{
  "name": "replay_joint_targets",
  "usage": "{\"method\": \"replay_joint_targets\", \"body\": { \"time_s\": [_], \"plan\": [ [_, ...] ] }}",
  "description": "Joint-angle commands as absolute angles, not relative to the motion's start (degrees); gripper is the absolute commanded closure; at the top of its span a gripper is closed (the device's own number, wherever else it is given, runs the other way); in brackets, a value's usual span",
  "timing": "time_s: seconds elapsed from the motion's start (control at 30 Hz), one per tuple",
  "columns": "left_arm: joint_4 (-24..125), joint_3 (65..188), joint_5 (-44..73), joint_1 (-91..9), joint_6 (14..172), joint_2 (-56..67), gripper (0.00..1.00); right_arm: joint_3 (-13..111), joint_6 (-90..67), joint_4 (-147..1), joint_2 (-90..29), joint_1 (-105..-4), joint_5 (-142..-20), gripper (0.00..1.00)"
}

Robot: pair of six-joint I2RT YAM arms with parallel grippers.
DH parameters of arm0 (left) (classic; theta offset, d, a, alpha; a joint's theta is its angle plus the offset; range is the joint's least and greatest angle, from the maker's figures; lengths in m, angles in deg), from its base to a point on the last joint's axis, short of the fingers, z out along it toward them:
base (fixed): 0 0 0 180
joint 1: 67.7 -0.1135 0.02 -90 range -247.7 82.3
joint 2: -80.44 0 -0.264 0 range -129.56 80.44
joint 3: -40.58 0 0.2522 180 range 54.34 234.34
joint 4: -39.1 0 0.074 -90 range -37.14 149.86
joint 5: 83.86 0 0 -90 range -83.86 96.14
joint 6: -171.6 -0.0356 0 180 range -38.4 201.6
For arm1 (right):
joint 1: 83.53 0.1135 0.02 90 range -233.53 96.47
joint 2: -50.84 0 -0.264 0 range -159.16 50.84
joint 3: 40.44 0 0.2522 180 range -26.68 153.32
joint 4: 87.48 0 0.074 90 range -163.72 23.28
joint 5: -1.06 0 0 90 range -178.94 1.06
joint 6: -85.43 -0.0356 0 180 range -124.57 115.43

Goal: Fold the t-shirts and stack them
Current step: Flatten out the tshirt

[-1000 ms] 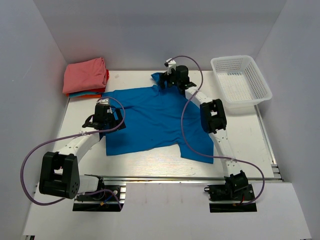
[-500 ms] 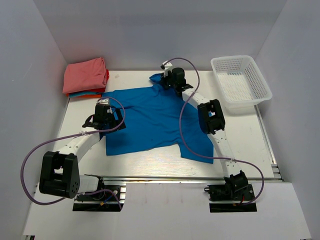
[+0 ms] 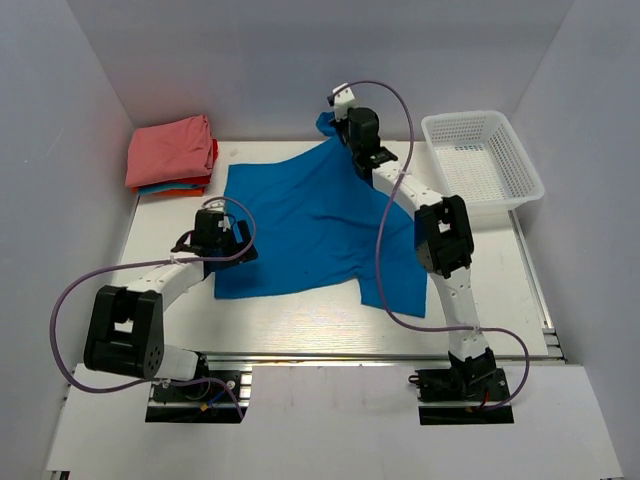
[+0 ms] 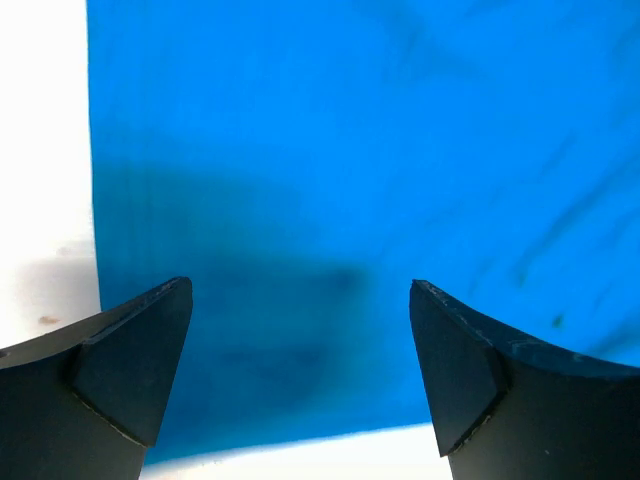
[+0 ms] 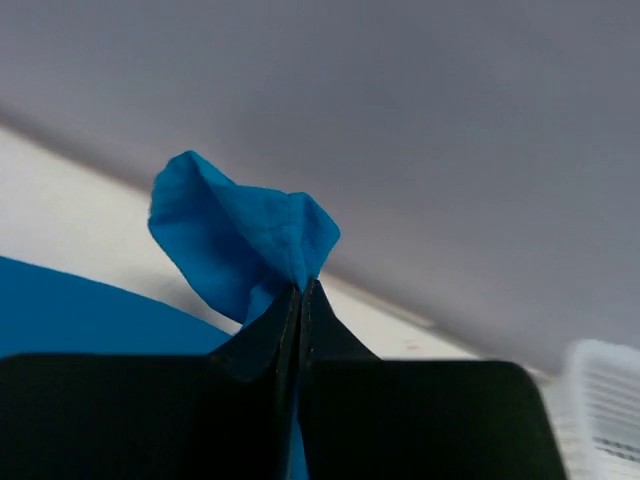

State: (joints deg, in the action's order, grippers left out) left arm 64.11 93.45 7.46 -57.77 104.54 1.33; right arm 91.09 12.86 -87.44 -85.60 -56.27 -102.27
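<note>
A bright blue t-shirt [image 3: 310,225] lies spread across the middle of the table. My right gripper [image 3: 340,122] is at the far edge, shut on a bunched far corner of that shirt [image 5: 240,230] and holding it off the table; its jaws [image 5: 301,292] pinch the cloth tight. The left gripper [image 3: 222,242] hovers open over the shirt's near-left part; in the left wrist view its fingers [image 4: 300,300] straddle blue cloth [image 4: 350,150] just inside the hem. Folded t-shirts [image 3: 170,150] are stacked at the back left, salmon-pink on top, with blue and orange-red edges [image 3: 172,187] under it.
A white mesh basket [image 3: 497,203] stands at the back right, and its edge shows in the right wrist view [image 5: 605,400]. Grey walls close in the back and sides. Bare white table [image 4: 45,150] lies left of the shirt.
The right gripper has shut on the shirt's far corner and lifted it toward the back wall, pulling the cloth taut. The left gripper has edged right, over the shirt's edge, still open.
</note>
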Motion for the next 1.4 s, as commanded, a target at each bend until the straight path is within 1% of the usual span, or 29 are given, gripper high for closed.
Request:
{"method": "replay_joint_targets", "body": {
  "time_s": [0.0, 0.1, 0.23, 0.27, 0.3, 0.33, 0.37, 0.4, 0.5, 0.63, 0.67, 0.73, 0.8, 0.83, 0.87, 0.9, 0.93, 0.97, 1.03, 1.07, 1.1, 1.2, 1.23, 1.37],
  "plan": [
    [60.43, 93.01, 11.15, -57.51, 103.49, -0.15, 0.01, 89.78, 26.06, -91.21, -82.05, -53.22, -114.06, 1.00],
    [60.42, 93.01, 12.20, -57.51, 103.48, -1.56, 0.01, 87.75, 28.13, -92.18, -81.79, -51.72, -115.22, 1.00],
    [59.81, 93.53, 12.20, -57.51, 102.95, -2.88, 0.01, 86.96, 21.20, -89.98, -83.36, -49.96, -115.23, 1.00],
    [59.81, 93.54, 12.20, -57.51, 102.95, -3.40, 0.01, 86.87, 20.40, -89.28, -83.63, -49.78, -113.05, 0.81],
    [60.33, 93.54, 12.20, -57.51, 102.95, -3.41, 0.01, 86.96, 19.43, -88.76, -84.07, -49.52, -112.50, 0.72],
    [60.33, 94.06, 12.20, -57.51, 102.95, -3.41, 0.01, 87.22, 16.03, -88.14, -84.68, -49.43, -111.89, 0.57],
    [60.86, 94.07, 12.20, -57.51, 102.95, -2.80, 0.01, 87.31, 15.04, -87.79, -84.69, -49.43, -111.80, 0.37],
    [61.38, 94.07, 12.20, -57.51, 102.95, -2.79, 0.01, 88.09, 14.07, -85.09, -84.69, -49.34, -111.53, 0.32],
    [61.39, 93.54, 11.67, -57.51, 102.95, -0.16, 0.01, 88.81, 10.73, -81.21, -82.67, -49.87, -107.59, 0.26],
    [61.92, 93.54, 10.54, -57.51, 102.95, 2.29, 0.01, 84.86, 6.08, -79.52, -77.32, -50.31, -106.43, 0.23],
    [61.92, 93.54, 9.84, -57.51, 103.56, 2.30, 0.01, 81.02, 4.15, -79.43, -73.83, -50.75, -106.61, 0.20],
    [61.92, 93.01, 8.60, -57.51, 104.35, 3.62, 0.01, 77.40, 2.12, -78.30, -70.30, -51.54, -107.93, 0.17],
    [63.05, 93.01, 8.08, -57.51, 105.14, 3.62, 0.01, 73.71, -3.76, -74.00, -67.73, -53.56, -108.37, 0.15],
    [64.02, 93.01, 8.07, -57.51, 105.15, 3.62, 0.01, 72.91, -7.26, -66.07, -65.64, -54.26, -108.54, 0.14],
    [65.42, 93.62, 6.85, -57.51, 105.93, 3.62, 0.01, 71.77, -8.69, -63.72, -64.49, -55.40, -108.37, 0.10],
    [69.00, 94.24, 4.32, -57.51, 107.33, 4.23, 0.01, 65.58, -10.96, -61.96, -59.78, -56.19, -108.37, 0.10],
    [70.95, 94.24, 2.81, -57.51, 108.13, 4.85, 0.01, 62.73, -12.90, -59.07, -57.90, -56.72, -108.54, 0.10],
    [73.06, 94.24, -0.77, -57.51, 110.75, 6.68, 0.01, 53.04, -15.01, -58.35, -51.27, -57.07, -108.80, 0.10],
    [78.93, 94.24, -4.39, -57.51, 114.10, 8.88, 0.01, 46.82, -18.88, -57.47, -46.74, -58.04, -108.20, 0.10],
    [80.27, 92.85, -6.15, -57.51, 116.20, 10.03, 0.01, 41.83, -23.07, -56.76, -44.72, -58.22, -108.37, 0.10],
    [81.33, 92.05, -6.34, -58.47, 119.53, 11.08, 0.01, 37.43, -24.16, -55.63, -38.78, -58.83, -108.89, 0.10],
    [81.00, 87.75, -6.26, -58.48, 122.46, 15.57, 0.01, 30.72, -28.37, -51.84, -31.71, -59.62, -109.78, 0.10],
    [80.29, 86.78, -6.26, -58.48, 123.16, 16.45, 0.01, 26.53, -28.82, -50.97, -27.43, -59.63, -109.43, 0.10],
    [77.40, 84.05, -6.78, -58.48, 123.17, 17.77, 0.01, 19.56, -31.72, -48.77, -20.28, -60.33, -107.31, 0.10]
  ]
}}
